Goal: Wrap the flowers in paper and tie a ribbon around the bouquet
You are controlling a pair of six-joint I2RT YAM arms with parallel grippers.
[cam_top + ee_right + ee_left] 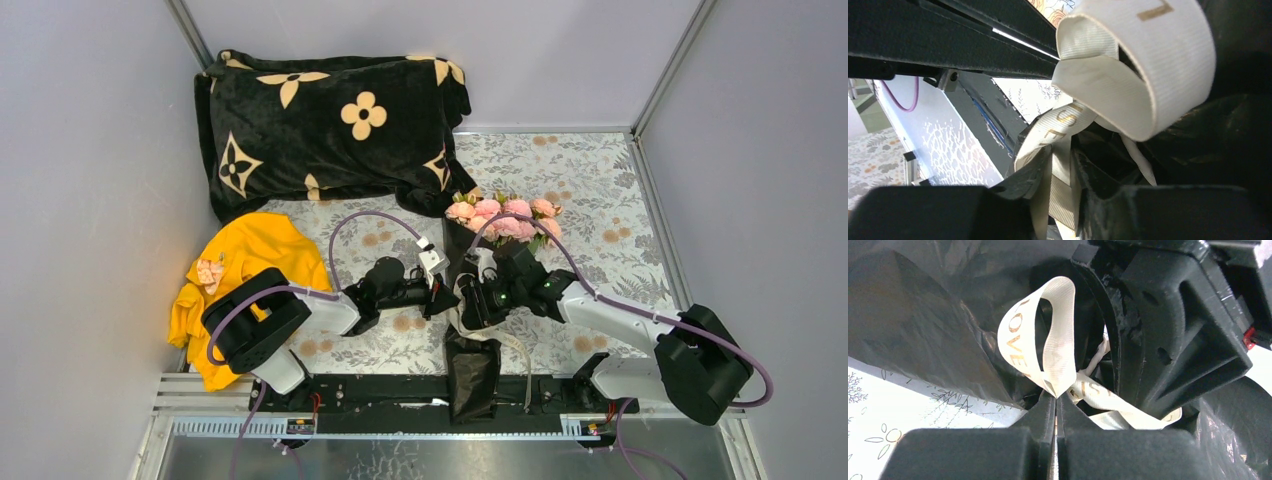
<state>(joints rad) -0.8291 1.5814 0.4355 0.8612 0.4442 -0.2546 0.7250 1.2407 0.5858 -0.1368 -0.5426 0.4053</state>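
Over floral tablecloth [600,200], both end effectors [1055,401] [1061,167] pinch ribbon [1058,340].

The bouquet [473,365] is lying mid-table, pink flowers [505,218] toward the far edge, cream ribbon [1058,340] looping around black paper [923,315].

The ribbon [1060,335] carries gold capital letters. Seen from the left wrist, "OVE" runs down the loop just above the fingertips of the left gripper [1055,401], and "ST" shows just to their right. Seen from the right wrist, "L" sits high above the fingers of the right gripper [1060,165], and "S" lies just above their tips.
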